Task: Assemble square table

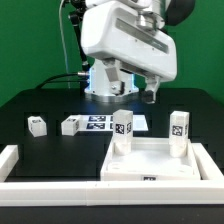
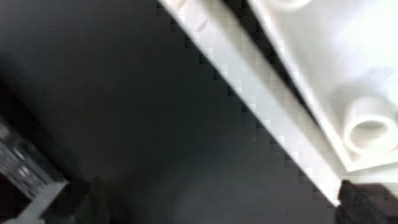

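The white square panel (image 1: 155,162) lies at the front on the exterior view's right. Two white tagged legs (image 1: 123,129) (image 1: 178,129) stand upright on its far corners. Two more legs lie loose on the black table, one (image 1: 37,125) at the left and one (image 1: 71,125) beside it. My gripper (image 1: 150,96) hangs high above the front of the table, by the front rail. In the wrist view the gripper (image 2: 217,202) is open with only dark table between its fingertips (image 2: 71,196). The panel's edge (image 2: 267,90) and a round corner socket (image 2: 366,130) show to one side.
The marker board (image 1: 100,122) lies flat beside the loose legs. White border rails run along the left (image 1: 10,160) and the front (image 1: 60,190) of the table. The arm's base (image 1: 108,80) stands at the back.
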`<act>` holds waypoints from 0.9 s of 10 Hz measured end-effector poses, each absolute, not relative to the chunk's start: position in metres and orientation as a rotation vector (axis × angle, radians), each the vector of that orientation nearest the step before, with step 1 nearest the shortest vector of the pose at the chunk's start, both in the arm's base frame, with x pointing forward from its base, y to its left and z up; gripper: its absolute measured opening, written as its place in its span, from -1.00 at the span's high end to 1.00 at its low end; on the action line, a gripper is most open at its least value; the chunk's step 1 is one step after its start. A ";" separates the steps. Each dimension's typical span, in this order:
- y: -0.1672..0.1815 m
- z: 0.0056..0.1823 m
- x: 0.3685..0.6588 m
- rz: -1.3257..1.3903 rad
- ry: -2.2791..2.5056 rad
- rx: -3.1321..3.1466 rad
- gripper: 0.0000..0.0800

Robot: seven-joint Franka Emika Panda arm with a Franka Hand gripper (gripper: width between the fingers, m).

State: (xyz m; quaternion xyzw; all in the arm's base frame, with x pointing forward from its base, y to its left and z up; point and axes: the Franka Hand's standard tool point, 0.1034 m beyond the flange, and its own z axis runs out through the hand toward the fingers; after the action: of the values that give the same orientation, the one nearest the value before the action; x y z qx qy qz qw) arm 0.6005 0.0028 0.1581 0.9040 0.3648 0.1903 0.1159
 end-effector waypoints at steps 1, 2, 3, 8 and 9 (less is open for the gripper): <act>-0.007 0.159 0.597 0.566 0.958 2.706 -0.62; -0.007 0.154 0.596 0.571 0.858 2.759 -0.62; -0.005 0.153 0.596 0.581 0.790 2.790 -0.62; -0.020 0.154 0.585 0.552 0.820 2.782 -0.62; -0.042 0.157 0.565 0.507 0.840 2.788 -0.62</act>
State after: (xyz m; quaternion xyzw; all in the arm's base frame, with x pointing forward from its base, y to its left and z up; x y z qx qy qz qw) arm 0.5654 -0.0416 0.1570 0.9392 0.2831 0.1707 0.0927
